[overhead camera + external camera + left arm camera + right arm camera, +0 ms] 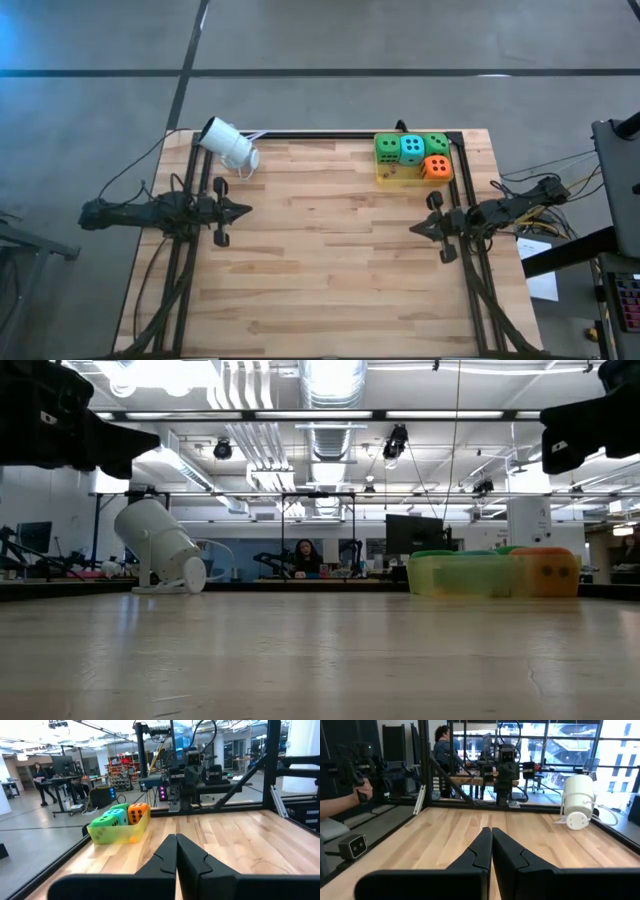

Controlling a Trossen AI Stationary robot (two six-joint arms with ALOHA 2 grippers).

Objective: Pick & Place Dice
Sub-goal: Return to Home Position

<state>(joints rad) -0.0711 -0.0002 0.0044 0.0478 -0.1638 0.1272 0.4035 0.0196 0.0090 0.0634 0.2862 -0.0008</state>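
The dice (412, 150) sit together in a yellow see-through tray (385, 176) at the table's far right: two green, one teal, one orange (436, 167). The left wrist view shows them in the tray (106, 835) too. My left gripper (247, 210) is at the table's left edge, shut, its fingers (176, 851) level and pointing toward the right. My right gripper (414, 228) is at the right edge, shut, its fingers (491, 845) pointing toward the left. Neither holds anything.
A white lamp-like device (228, 145) lies tilted at the far left corner, with a cable. A black frame (330, 135) runs along the table's far edge. Bare wood (330, 250) lies between the two arms. A person's hand (362, 787) shows beyond the table.
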